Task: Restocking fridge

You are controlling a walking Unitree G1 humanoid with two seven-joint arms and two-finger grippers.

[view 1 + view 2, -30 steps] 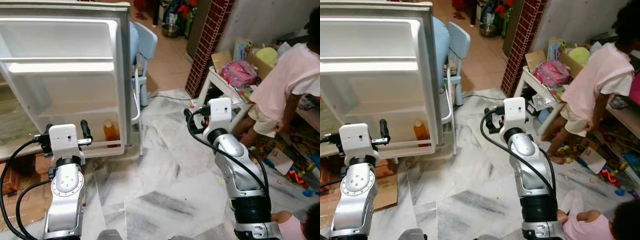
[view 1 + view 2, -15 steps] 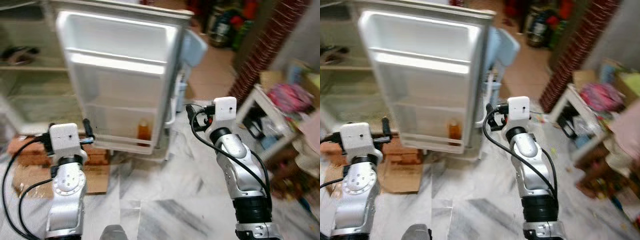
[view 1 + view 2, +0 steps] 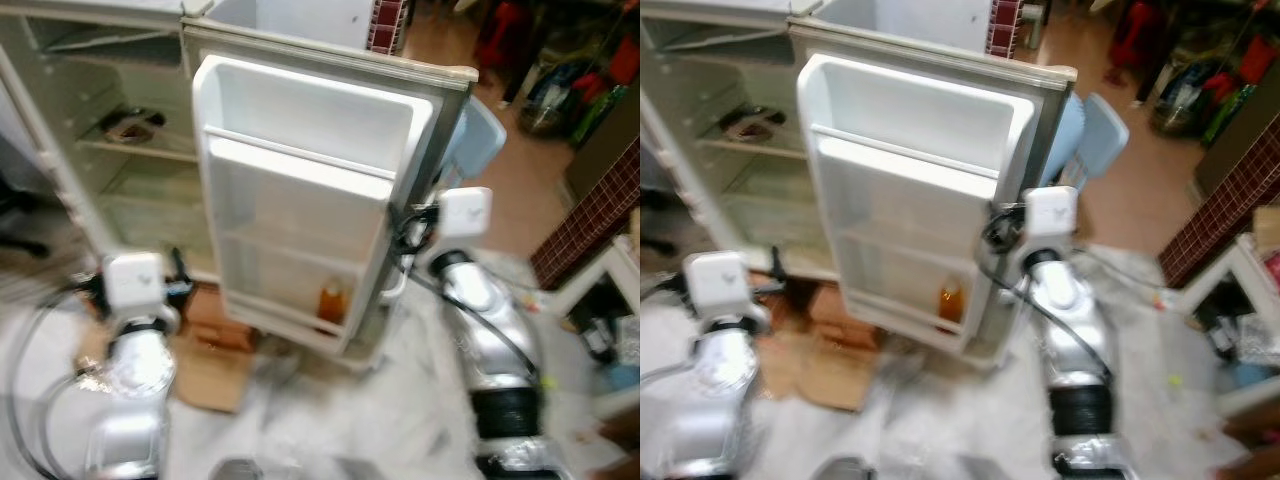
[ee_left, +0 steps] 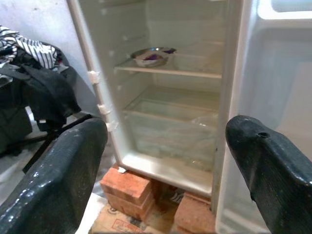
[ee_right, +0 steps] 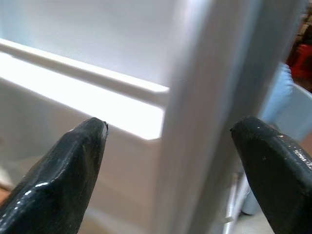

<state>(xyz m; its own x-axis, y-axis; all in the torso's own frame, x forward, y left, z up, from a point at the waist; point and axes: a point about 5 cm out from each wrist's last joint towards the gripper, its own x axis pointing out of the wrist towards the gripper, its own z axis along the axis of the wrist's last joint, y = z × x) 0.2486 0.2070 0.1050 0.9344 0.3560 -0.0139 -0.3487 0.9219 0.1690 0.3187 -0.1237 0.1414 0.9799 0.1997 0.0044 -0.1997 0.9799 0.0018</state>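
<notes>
Facing the smooth white fridge door (image 3: pixel 310 200) edge, the right gripper (image 5: pixel 165 146) stays spread; left gripper (image 4: pixel 161 156) gapes too. Amber bottle (image 3: pixel 332 302) sits in its lowest shelf. View has swung fridgeward.

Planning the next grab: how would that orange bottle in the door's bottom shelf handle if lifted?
The orange bottle stands upright and narrow, so probably tips easily if nudged. It looks full, so likely heavy for its size. Smooth sides may slip. The shelf rail in front means lifting upward first.

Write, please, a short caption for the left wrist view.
Open left pincer facing the open white fridge, a metal bowl on its shelf, red bricks beneath.
</notes>
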